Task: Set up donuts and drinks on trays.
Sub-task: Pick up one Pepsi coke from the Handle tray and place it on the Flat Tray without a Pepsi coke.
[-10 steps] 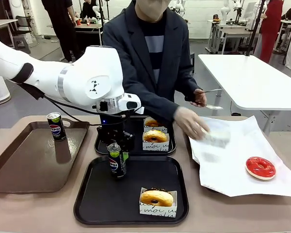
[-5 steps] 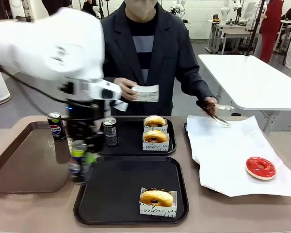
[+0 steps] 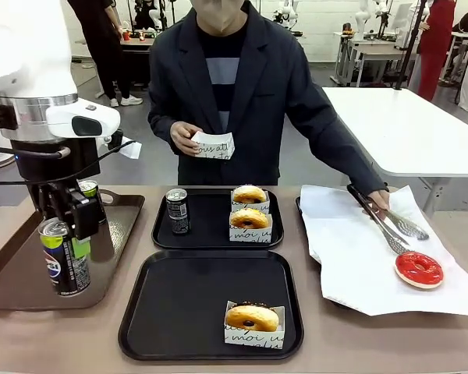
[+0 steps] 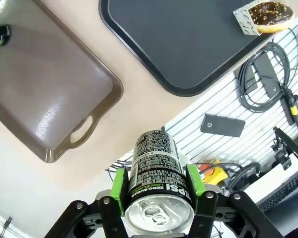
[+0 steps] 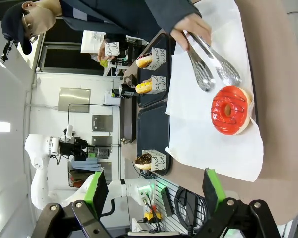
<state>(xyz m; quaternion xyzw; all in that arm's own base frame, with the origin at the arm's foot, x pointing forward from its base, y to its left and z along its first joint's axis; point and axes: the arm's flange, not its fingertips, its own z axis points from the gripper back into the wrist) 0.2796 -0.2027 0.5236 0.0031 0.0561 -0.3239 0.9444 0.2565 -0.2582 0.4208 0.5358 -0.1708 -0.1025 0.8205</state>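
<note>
My left gripper [image 3: 62,234] is shut on a green-striped drink can [image 3: 64,265], held upright over the gap between the brown tray [image 3: 15,288] and the near black tray; in the left wrist view the can [image 4: 156,158] sits between the green pads [image 4: 195,181]. A second can [image 3: 88,189] stands behind it, and another can [image 3: 177,211] stands on the far black tray [image 3: 210,238] beside two sleeved glazed donuts [image 3: 249,220]. The near black tray [image 3: 179,312] holds one sleeved donut [image 3: 252,318]. A red donut [image 3: 419,269] lies on white paper. My right gripper [image 5: 156,191] is open, with the red donut [image 5: 231,110] in its camera's view.
The person across the table holds an empty paper sleeve [image 3: 213,145] in one hand and metal tongs [image 3: 386,222] in the other, with the tips close to the red donut. The white paper sheet [image 3: 359,265] covers the table's right side.
My left arm has carried the green-striped can from the near black tray leftward toward the brown tray. The person picked up a sleeve and brought the tongs toward the red donut.
</note>
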